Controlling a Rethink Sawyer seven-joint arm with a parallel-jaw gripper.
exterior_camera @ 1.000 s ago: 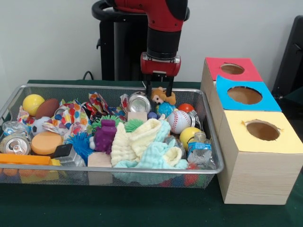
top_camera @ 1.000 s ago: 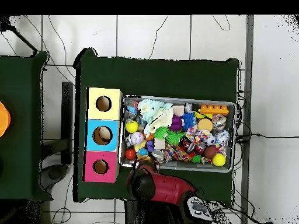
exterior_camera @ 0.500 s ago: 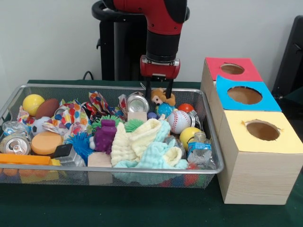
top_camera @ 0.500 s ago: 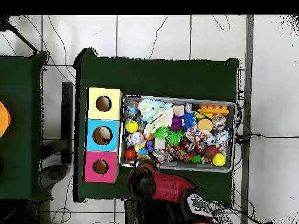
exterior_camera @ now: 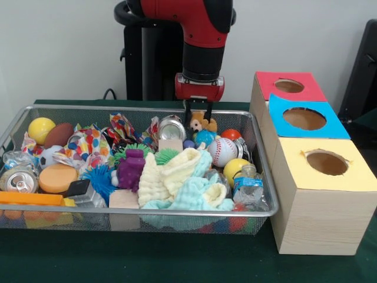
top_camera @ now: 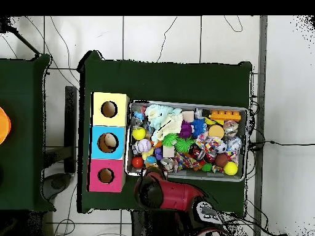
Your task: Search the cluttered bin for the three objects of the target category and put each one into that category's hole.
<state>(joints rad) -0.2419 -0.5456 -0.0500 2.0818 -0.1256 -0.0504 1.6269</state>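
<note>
Right now my gripper (exterior_camera: 198,116) hangs over the far edge of the wire bin (exterior_camera: 259,154), its two fingers open at a small plush toy (exterior_camera: 201,123) with an orange-brown head, still resting in the clutter. From overhead my arm hides the fingers and only part of the toy, so only the front view shows the open fingers.

Beside the bin's right end stand three boxes in a row, each with one round hole on top: a red one (exterior_camera: 306,86) farthest, a blue one (exterior_camera: 333,125) in the middle, a yellow one (exterior_camera: 353,177) nearest.

Inside the bin I count one baseball (exterior_camera: 222,151) just below the toy, one small red ball (exterior_camera: 231,134) at the far right corner, and two yellow balls: one (exterior_camera: 41,129) at the far left corner, one (exterior_camera: 235,169) near the right wall. One purple toy (exterior_camera: 132,169) sits near the middle, touching a heap of pale yellow and mint cloths (exterior_camera: 182,183). Among the cans are one (exterior_camera: 19,178) at the left end and one (exterior_camera: 172,127) just beside my fingers. One plastic bottle (exterior_camera: 248,187) lies in the near right corner.
</note>
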